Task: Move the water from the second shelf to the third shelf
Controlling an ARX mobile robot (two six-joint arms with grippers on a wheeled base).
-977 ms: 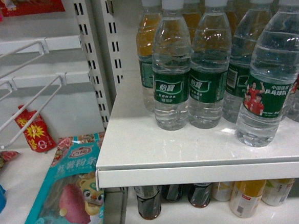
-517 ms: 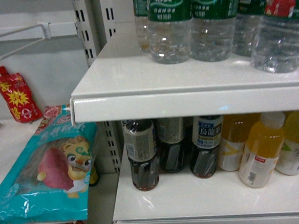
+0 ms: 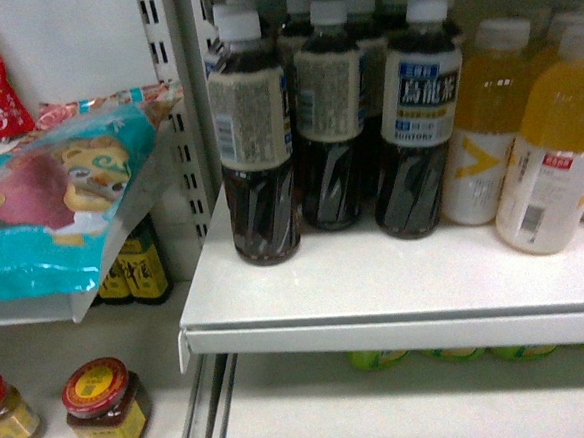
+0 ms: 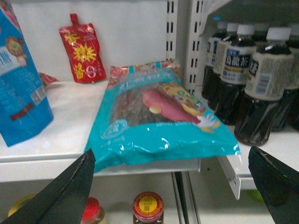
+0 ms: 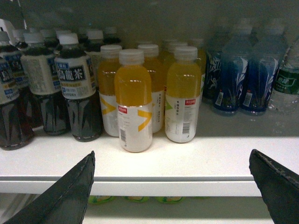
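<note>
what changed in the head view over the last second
The head camera's view slid down the shelves. The green-labelled clear water bottles it framed a second ago have left the top of the picture; the dark tea bottles with beige labels and yellow juice bottles now fill it, with a red-lidded jar appearing lower left. Nothing was grasped: both end effectors show open. The teal snack bag lies unmoved.

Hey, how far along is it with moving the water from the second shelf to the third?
Nothing looks done yet. The left gripper and right gripper are both open and empty. The right one faces a shelf of dark tea bottles, yellow juice bottles and blue-labelled bottles; a green-labelled bottle at the edge looks like one of the water bottles. Grasping and placing both remain.
</note>
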